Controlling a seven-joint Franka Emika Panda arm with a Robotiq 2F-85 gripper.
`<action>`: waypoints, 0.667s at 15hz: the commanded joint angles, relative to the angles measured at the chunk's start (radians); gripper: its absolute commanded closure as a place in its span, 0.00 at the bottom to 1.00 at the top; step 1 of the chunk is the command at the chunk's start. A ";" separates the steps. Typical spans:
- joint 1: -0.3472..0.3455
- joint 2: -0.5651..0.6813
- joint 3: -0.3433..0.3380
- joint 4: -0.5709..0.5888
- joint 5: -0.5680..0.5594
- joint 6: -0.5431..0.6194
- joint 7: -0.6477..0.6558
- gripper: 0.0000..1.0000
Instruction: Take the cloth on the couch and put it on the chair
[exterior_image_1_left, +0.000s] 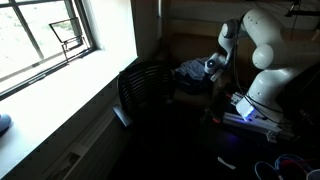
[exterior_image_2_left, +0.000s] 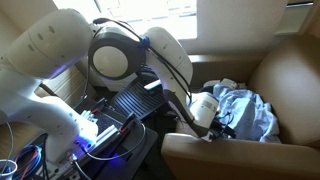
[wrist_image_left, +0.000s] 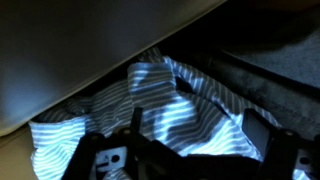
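Observation:
The cloth is a crumpled blue-and-white striped fabric (exterior_image_2_left: 250, 110) lying on the seat of the tan couch (exterior_image_2_left: 290, 75). It also shows in an exterior view (exterior_image_1_left: 192, 69) and fills the wrist view (wrist_image_left: 165, 105). My gripper (exterior_image_2_left: 222, 126) hangs just over the cloth's near edge; it also shows in an exterior view (exterior_image_1_left: 214, 68). In the wrist view its two fingers (wrist_image_left: 198, 130) are spread apart on either side of the striped fabric, with nothing clamped. The dark mesh chair (exterior_image_1_left: 145, 90) stands beside the couch, under the window.
A bright window (exterior_image_1_left: 45, 35) with a wide sill (exterior_image_1_left: 60, 100) lies past the chair. The couch armrest (exterior_image_2_left: 215, 155) is below my gripper. Cables sit by the robot base, which has a blue light. A black slatted surface (exterior_image_2_left: 135, 100) is behind the arm.

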 joint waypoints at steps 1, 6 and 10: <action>-0.001 0.003 0.000 0.003 0.018 0.000 -0.013 0.00; -0.028 0.022 0.053 0.039 -0.035 0.046 0.038 0.42; -0.013 0.020 0.046 0.033 -0.025 0.008 0.054 0.71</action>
